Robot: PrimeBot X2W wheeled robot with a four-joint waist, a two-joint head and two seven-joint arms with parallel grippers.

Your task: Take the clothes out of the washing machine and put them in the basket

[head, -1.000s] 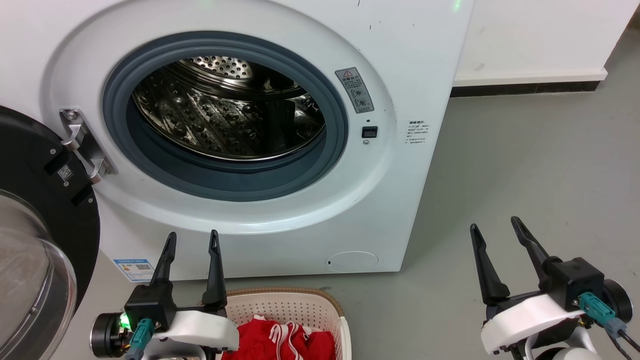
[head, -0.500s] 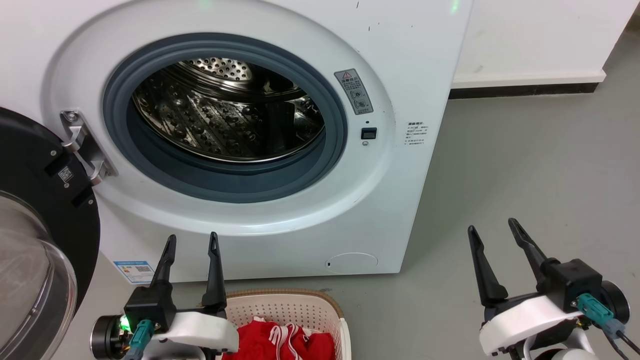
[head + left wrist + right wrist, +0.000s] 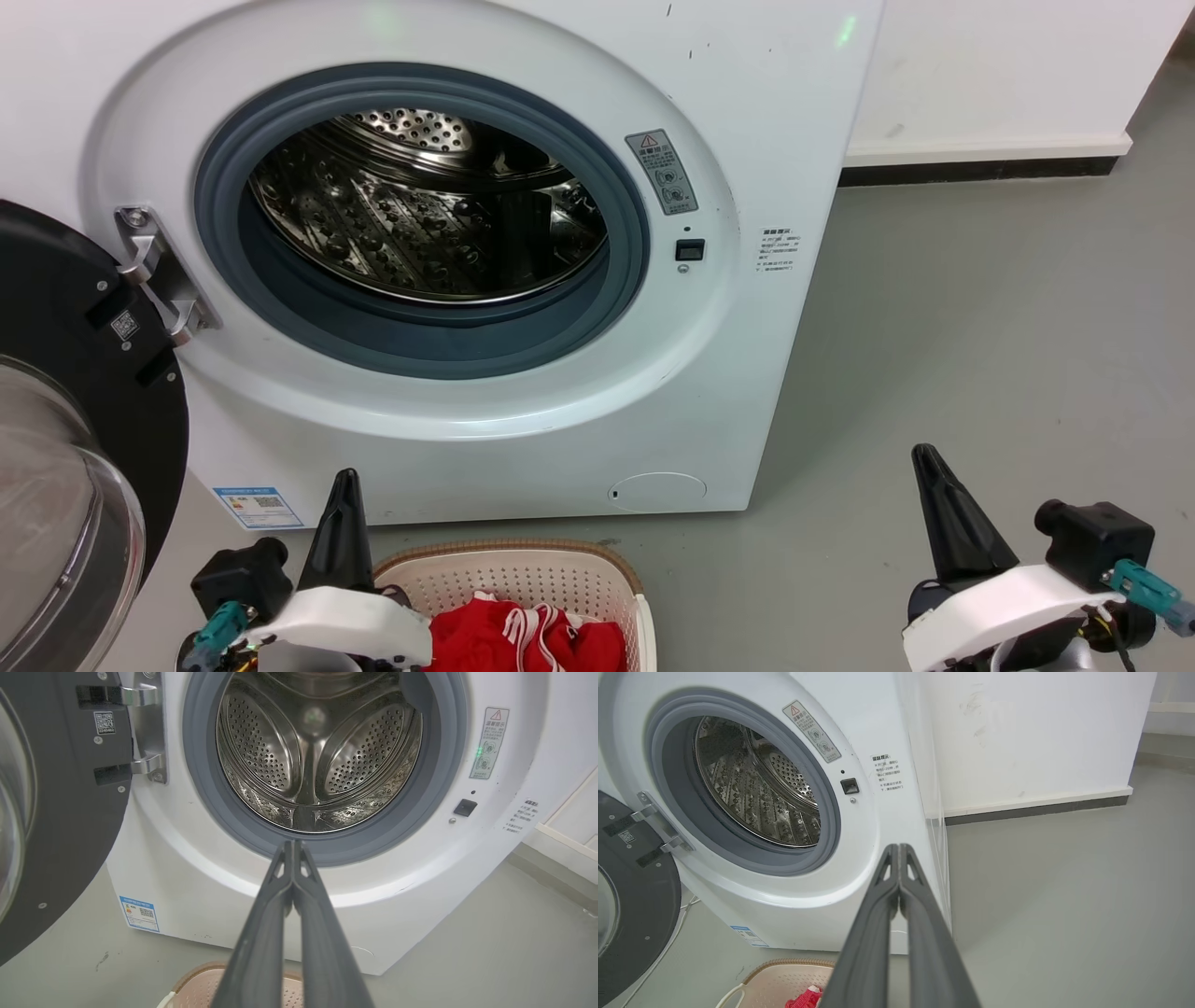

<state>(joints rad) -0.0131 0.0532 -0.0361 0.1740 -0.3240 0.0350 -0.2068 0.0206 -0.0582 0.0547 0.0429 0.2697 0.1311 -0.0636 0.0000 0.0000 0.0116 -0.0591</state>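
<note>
Presently, head view: red clothes [image 3: 523, 639] lie in basket [image 3: 523, 546] below washer [image 3: 709, 373]; drum [image 3: 411, 224] looks bare. L wrist view: left end effector [image 3: 293, 847] pinched closed, empty. R wrist view: right end effector [image 3: 899, 849] likewise. Judgement: unloading appears done; next, check drum for leftovers.

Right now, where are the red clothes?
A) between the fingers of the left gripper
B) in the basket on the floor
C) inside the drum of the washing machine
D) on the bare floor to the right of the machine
B: the clothes lie in the basket; the drum of the washing machine is bare steel, and the left gripper is shut on nothing.
</note>
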